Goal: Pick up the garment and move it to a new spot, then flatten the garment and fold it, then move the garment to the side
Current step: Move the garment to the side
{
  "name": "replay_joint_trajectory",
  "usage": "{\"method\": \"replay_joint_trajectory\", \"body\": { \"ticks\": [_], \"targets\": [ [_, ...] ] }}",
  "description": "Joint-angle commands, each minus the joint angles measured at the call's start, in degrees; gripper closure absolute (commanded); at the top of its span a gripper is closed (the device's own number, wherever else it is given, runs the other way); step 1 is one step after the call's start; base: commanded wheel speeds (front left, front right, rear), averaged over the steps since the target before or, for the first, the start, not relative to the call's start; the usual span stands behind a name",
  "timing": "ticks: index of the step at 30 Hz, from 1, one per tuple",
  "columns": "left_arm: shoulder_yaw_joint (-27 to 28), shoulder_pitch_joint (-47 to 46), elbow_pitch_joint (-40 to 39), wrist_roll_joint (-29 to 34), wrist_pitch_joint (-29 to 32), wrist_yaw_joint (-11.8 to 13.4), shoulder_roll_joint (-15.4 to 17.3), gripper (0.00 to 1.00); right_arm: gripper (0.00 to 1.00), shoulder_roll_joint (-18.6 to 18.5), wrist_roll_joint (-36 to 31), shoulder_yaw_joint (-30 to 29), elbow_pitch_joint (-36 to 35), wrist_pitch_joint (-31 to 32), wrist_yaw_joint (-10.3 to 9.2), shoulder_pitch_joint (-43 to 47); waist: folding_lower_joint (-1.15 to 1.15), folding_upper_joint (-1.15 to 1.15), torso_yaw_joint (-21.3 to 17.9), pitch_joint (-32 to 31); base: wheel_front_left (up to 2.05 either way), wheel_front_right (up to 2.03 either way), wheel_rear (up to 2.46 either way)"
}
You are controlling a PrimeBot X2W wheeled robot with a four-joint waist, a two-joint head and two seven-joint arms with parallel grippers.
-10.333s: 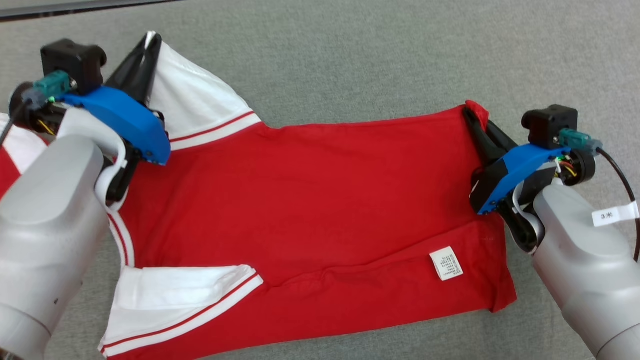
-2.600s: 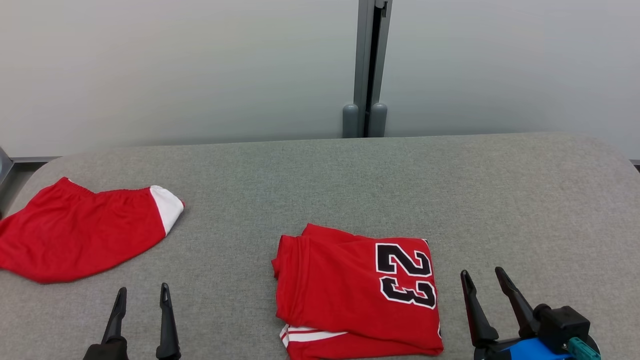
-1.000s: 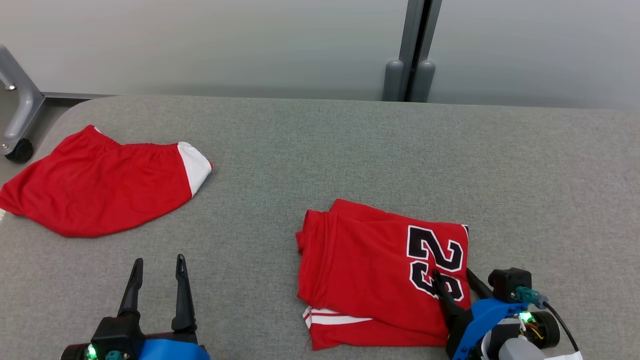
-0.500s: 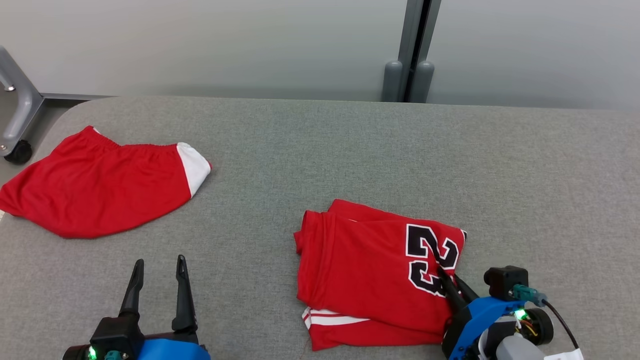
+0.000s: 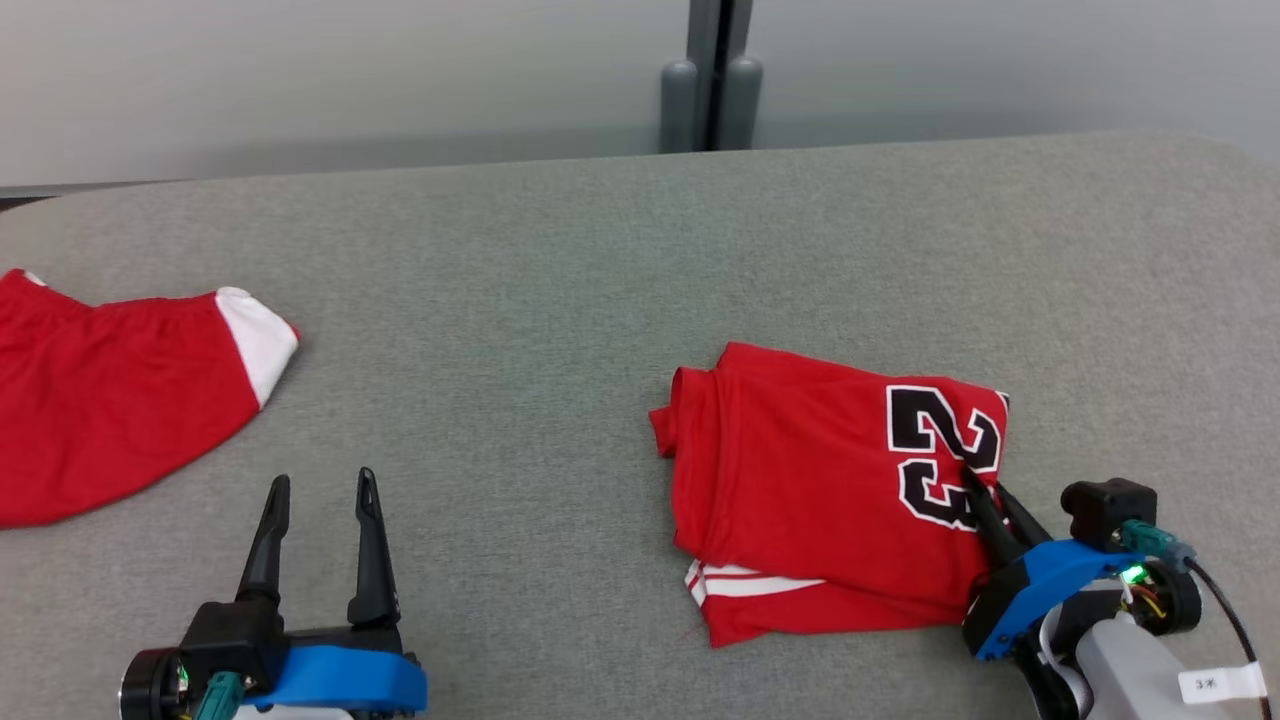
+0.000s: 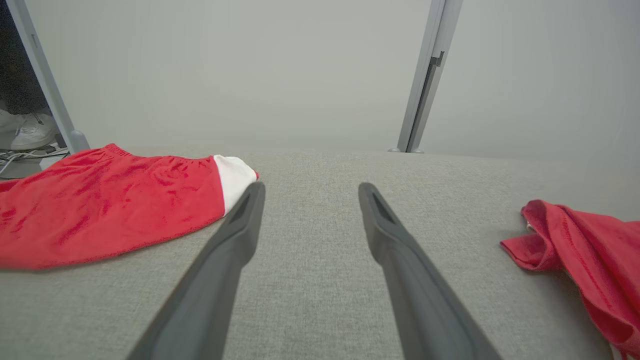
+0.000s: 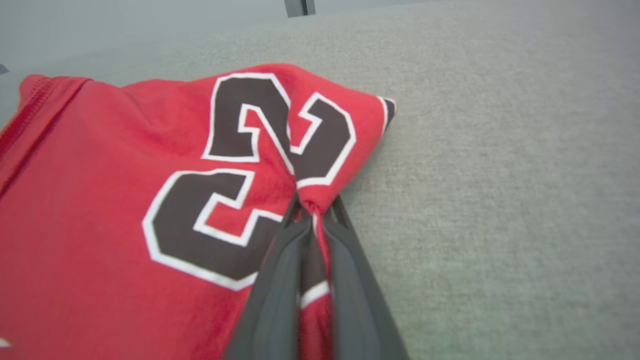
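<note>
The folded red jersey with a black "23" lies on the grey table at centre right. My right gripper is shut on the jersey's right edge, pinching a bunch of cloth by the numerals; in the right wrist view the jersey puckers up where the right gripper clamps it. My left gripper stands open over bare table at the lower left, holding nothing. In the left wrist view the left gripper points across the table, with the jersey's left corner at the right edge.
Red shorts with a white panel lie at the table's left edge, also the shorts ahead-left of my left fingers. A grey post stands behind the table against a pale wall.
My right gripper has shut on the jersey's right edge and bunched the cloth. The head camera has turned, shifting the whole scene. The left gripper stays open.
</note>
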Motion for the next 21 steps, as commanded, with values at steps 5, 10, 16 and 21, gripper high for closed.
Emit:
{"method": "replay_joint_trajectory", "body": {
  "ticks": [5,10,16,21],
  "targets": [
    [-0.35,-2.61,-1.10,0.71,-0.23,0.17,-0.04,0.00,1.00,-2.13,-0.81,-1.98,-1.75,-0.04,0.01,-1.57,0.00,-0.01,-3.23,2.65,0.00,0.00,0.00],
    [-0.11,-4.78,-2.06,1.66,-0.23,-0.12,-0.03,0.00,1.00,-3.33,-1.10,-4.55,-3.07,-0.03,0.01,-2.54,0.00,-0.01,-6.32,5.41,0.00,0.00,0.00],
    [0.59,-7.07,-2.72,3.16,-0.19,-0.70,-0.02,0.00,1.00,-2.80,-1.49,-6.40,-5.06,-0.03,0.01,-3.53,0.00,-0.01,-9.40,8.56,0.00,0.00,0.00],
    [0.70,-8.83,-2.89,4.00,-0.19,-1.14,-0.03,0.00,1.00,-2.48,-2.45,-8.01,-7.49,-0.03,0.01,-4.29,0.00,-0.01,-9.71,9.97,0.00,0.00,0.00]
  ]
}}
